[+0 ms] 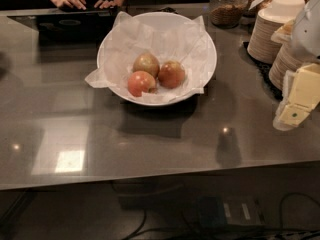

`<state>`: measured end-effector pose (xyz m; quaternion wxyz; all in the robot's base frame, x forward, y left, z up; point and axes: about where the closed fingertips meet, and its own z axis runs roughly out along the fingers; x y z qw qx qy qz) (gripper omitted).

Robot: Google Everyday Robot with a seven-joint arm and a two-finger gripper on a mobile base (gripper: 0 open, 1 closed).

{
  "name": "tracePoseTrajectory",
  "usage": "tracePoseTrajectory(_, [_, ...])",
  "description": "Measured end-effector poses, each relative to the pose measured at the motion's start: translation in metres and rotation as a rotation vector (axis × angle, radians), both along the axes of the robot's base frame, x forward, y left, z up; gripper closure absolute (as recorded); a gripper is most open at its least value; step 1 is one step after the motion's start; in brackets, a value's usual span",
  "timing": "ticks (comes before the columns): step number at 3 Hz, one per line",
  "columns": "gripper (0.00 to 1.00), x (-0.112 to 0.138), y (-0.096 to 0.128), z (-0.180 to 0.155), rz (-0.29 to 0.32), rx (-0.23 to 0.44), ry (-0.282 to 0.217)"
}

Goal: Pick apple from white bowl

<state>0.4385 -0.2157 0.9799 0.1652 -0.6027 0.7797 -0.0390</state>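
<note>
The round deep dull-red apple [171,74] rests right-of-centre inside the wide paper-lined white bowl [212,59], upper centre, well left of the cream-padded gripper [296,101] at the right edge; jaws are open.

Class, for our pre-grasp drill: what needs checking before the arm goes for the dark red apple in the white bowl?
1. Apple in view, uncovered: ok.
2. Apple lies in white bowl: ok.
3. Room around apple: not ok; pink-red apple and yellow-tan apple crowd it.
4. Gripper above white bowl: not ok; it hangs aside, by the stacked bowls.
5. Person's hands away from white bowl: ok.
</note>
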Motion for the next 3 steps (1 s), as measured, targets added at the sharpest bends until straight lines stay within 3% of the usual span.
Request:
tracePoseTrajectory(1, [0.00, 0.000, 0.000, 0.000, 0.000, 0.000, 0.000])
tracePoseTrajectory(3, [0.00, 0.039, 0.032, -0.011, 0.083, 0.037, -0.042])
